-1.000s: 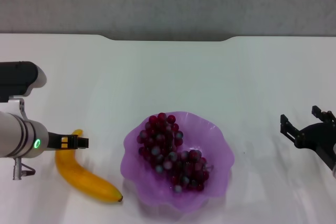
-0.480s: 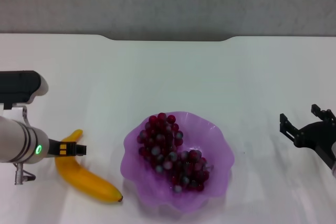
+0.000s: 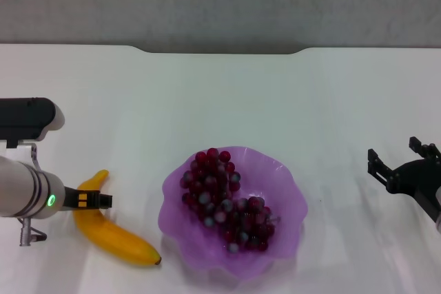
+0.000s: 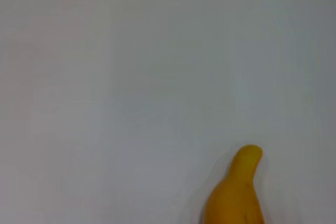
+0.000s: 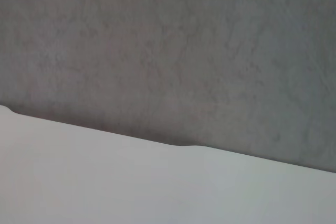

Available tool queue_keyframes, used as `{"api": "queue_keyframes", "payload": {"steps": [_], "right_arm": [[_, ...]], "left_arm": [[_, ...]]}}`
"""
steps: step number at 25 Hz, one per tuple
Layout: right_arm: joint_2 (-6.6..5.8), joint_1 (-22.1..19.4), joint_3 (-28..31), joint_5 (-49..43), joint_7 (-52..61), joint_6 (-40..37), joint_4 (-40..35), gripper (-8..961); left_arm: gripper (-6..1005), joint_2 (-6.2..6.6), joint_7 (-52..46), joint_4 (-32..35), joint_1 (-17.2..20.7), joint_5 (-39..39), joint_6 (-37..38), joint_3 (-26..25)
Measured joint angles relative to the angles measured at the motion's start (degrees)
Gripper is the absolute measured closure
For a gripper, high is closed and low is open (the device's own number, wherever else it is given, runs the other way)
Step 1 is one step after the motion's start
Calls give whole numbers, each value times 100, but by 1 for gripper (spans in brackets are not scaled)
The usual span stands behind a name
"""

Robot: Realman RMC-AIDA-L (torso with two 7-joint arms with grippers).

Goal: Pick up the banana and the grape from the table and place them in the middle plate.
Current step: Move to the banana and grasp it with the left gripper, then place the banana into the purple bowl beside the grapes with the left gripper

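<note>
The yellow banana [image 3: 121, 239] lies on the white table [image 3: 227, 94] at the front left, dark tip toward the plate. My left gripper [image 3: 95, 200] is over the banana's upper end, close above or touching it. The left wrist view shows only the banana's end [image 4: 237, 195] on the table. The bunch of dark red-purple grapes [image 3: 224, 199] lies inside the translucent purple plate [image 3: 180, 233] at the front middle. My right gripper [image 3: 394, 151] hovers at the right edge, open and empty, well away from the plate.
The table's far edge has a notch [image 3: 220, 51], with a grey wall behind it. The right wrist view shows only that wall [image 5: 173, 45] and the table's edge [image 5: 157, 182]. White tabletop lies between the plate and each arm.
My left arm has drawn back and down a little, so its gripper now sits lower over the banana's upper end. The banana, grapes, plate and right arm have not moved.
</note>
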Motion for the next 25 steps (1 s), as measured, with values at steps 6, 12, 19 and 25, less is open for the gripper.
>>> {"api": "queue_keyframes", "payload": {"steps": [6, 12, 19, 25], "right_arm": [[0, 3, 0, 0, -3, -1, 0, 91], [0, 6, 0, 0, -3, -1, 0, 91], [0, 6, 0, -1, -4, 0, 0, 91], [0, -10, 0, -1, -4, 4, -16, 91]], "left_arm": [[200, 0, 0, 37, -8, 0, 19, -13], [330, 6, 0, 47, 6, -5, 65, -58], [450, 9, 0, 53, 3, -3, 90, -14], [479, 20, 101, -552, 223, 0, -11, -3]]}}
